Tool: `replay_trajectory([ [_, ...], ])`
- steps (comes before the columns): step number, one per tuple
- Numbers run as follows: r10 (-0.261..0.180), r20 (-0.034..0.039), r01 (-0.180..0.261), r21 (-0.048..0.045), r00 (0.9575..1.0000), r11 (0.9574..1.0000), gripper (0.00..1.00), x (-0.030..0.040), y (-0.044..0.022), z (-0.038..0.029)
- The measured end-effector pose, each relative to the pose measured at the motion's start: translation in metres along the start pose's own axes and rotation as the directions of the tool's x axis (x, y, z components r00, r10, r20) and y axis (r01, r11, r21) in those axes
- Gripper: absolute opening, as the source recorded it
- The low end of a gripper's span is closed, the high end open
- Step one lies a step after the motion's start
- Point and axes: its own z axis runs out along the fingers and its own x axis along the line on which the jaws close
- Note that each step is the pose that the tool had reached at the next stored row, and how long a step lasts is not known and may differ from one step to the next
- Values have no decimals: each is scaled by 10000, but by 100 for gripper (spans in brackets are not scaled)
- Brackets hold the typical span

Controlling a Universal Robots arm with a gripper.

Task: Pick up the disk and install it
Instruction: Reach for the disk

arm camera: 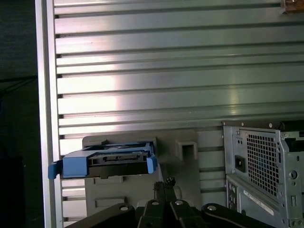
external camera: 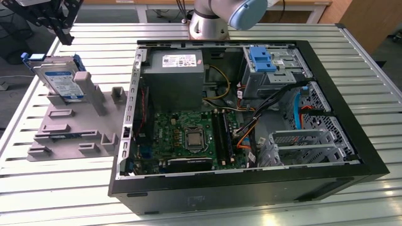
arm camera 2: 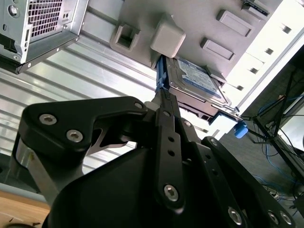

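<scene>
One gripper (arm camera 2: 163,96), jaws together, near one disk (arm camera 2: 197,78).

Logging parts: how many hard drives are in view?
1: the blue-bracketed silver rectangular hard drive, standing in the grey plastic holder at the exterior view's left. Others may hide inside the black computer case.

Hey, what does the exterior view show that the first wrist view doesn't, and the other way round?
Exterior view: the open inside of the computer case, with its green circuit board, grey power box and the arm's base. First wrist view: the disk seen end-on, its connector edge between the blue bracket tabs, plus a perforated grille on the case's outside. Both: the disk propped in the grey holder on the slatted table, with the gripper near it, not touching.
</scene>
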Motion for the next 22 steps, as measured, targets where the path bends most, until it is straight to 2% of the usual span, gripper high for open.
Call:
replay_trajectory([
  [11, 0, 2, 0, -1, 10000, 10000, 11, 4, -1, 2],
  [15, 0, 1, 0, -1, 10000, 10000, 11, 52, -4, 1],
  [22, 0, 0, 0, 0, 10000, 10000, 11, 94, -7, 1],
])
